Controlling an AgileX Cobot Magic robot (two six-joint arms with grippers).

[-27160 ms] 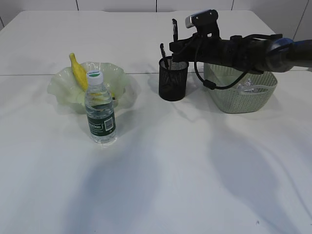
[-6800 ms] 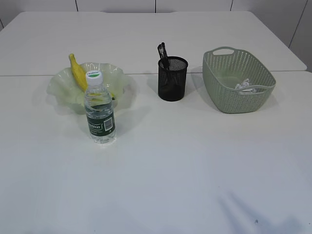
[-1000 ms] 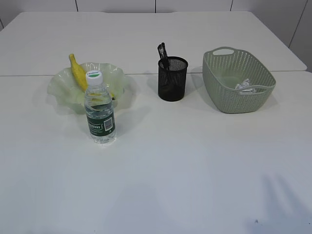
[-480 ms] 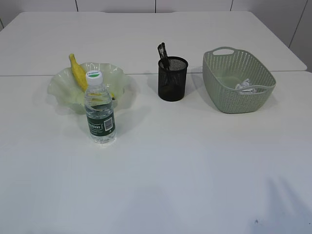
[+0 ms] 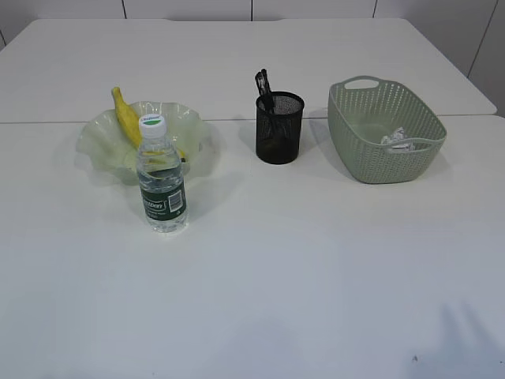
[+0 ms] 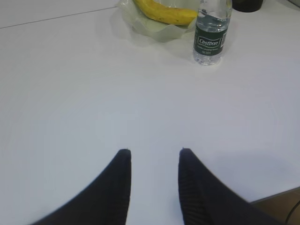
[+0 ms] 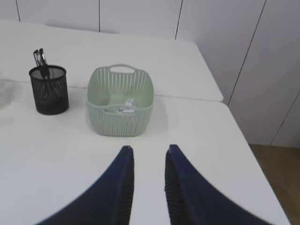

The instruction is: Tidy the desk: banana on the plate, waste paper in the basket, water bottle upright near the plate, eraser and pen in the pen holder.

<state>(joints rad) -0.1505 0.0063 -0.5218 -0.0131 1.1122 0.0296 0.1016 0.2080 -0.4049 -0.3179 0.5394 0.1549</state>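
Desk looks tidy, both arms pulled back off the tabletop (image 5: pixel 316 260).

Banana (image 5: pixel 126 117) lies in the plate (image 5: pixel 95 142), water bottle (image 5: pixel 162 178) stands upright just in front of it. Pen (image 5: pixel 264 85) pokes out of the pen holder (image 5: pixel 279 130); the eraser can't be made out through the mesh. Waste paper (image 5: pixel 394 139) sits in the basket (image 5: pixel 379 166). Left end effector (image 6: pixel 152 152) spread with nothing between the fingers; right end effector (image 7: pixel 147 149) likewise parted, holding nothing.

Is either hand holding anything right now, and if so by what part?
Nothing is held. The left hand and the right hand are both open and empty above the bare table.
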